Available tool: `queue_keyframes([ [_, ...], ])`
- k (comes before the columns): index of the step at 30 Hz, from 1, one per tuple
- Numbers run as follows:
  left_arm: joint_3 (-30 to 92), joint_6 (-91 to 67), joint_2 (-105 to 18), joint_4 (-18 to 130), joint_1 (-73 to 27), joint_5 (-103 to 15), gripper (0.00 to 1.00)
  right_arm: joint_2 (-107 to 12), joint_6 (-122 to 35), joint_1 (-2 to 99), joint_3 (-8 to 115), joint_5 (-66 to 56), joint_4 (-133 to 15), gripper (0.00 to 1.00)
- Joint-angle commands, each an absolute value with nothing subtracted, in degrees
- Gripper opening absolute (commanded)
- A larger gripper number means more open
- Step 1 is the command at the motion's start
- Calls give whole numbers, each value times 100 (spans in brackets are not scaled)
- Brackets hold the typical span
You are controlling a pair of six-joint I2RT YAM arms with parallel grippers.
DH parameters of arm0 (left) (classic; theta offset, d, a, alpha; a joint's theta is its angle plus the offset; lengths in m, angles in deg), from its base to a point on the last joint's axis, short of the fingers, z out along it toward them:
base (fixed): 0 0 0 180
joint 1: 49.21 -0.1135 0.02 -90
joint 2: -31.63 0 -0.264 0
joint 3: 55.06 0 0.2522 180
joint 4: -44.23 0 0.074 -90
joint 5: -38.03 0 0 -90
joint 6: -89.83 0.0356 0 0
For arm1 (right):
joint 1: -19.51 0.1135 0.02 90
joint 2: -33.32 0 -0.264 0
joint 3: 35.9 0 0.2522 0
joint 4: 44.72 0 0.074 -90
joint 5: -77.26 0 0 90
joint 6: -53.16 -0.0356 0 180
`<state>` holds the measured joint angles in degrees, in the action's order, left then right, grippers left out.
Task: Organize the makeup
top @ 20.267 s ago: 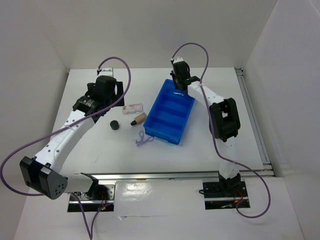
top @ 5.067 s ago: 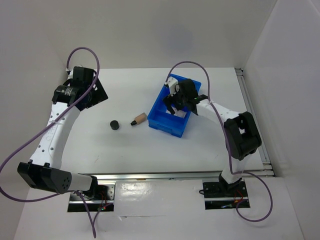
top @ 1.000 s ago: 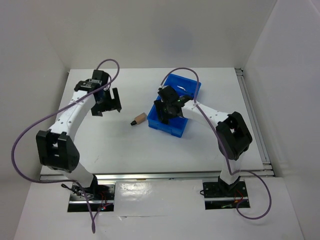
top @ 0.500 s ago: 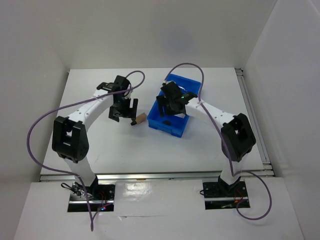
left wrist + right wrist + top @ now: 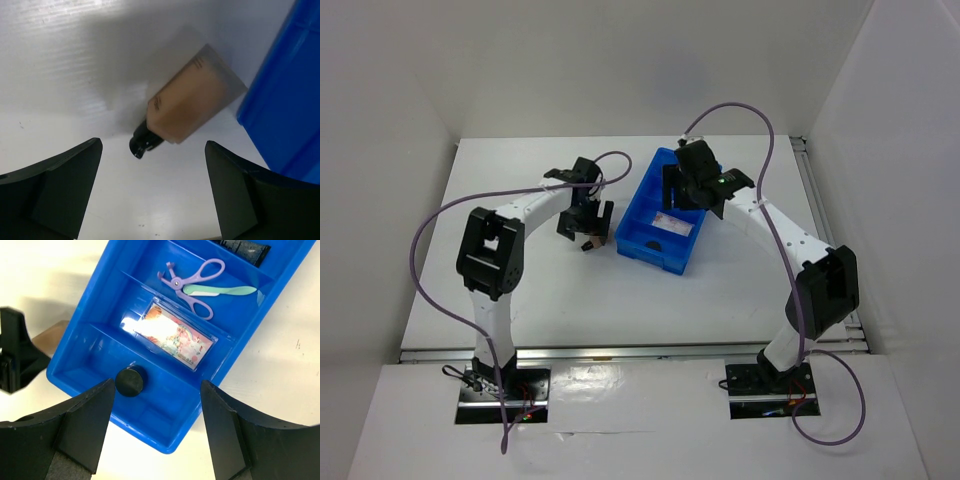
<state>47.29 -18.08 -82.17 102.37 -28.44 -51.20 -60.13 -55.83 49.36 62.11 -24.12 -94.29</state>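
Top external view: likely fetching the tan tube [image 5: 594, 241], on the counter [image 5: 520, 280] beside the blue tray [image 5: 655, 262], under the left claw [image 5: 586, 222], spread wide; right claw [image 5: 685, 190] parted, empty, above the tray
Left wrist: next, lowering and closing across the one tube
Right wrist: in tray, one black pot [image 5: 130, 381], one pink packet [image 5: 172, 339], one purple loop [image 5: 192, 281], one green stick [image 5: 220, 290], one dark stick [image 5: 241, 247]

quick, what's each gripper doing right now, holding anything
Left gripper: open, empty, over the tan tube.
Right gripper: open, empty, over the blue tray.
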Motion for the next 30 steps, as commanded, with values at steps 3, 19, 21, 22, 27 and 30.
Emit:
queue_keyframes([
  [3, 5204, -1502, -8613, 10053, -2864, -5339, 98, -5765, -5565, 4869, 6381, -2479, -9618, 76],
  [19, 5423, -1968, -9027, 9430, -3075, -5443, 63, -5941, -5460, 4869, 6689, -2479, -9732, 76],
  [21, 5555, -1968, -9027, 9429, -3128, -5374, 55, -5941, -5460, 4869, 6689, -2426, -9732, 76],
  [22, 5616, -1968, -9027, 9429, -3128, -5321, 44, -5941, -5460, 4869, 6689, -2426, -9732, 76],
  [27, 5739, -1907, -8703, 9595, -3128, -5092, 20, -5941, -5460, 4869, 6689, -2426, -9671, 76],
  [30, 6072, -1793, -8422, 9920, -3128, -5153, 0, -5941, -5460, 4869, 6741, -2426, -9671, 76],
])
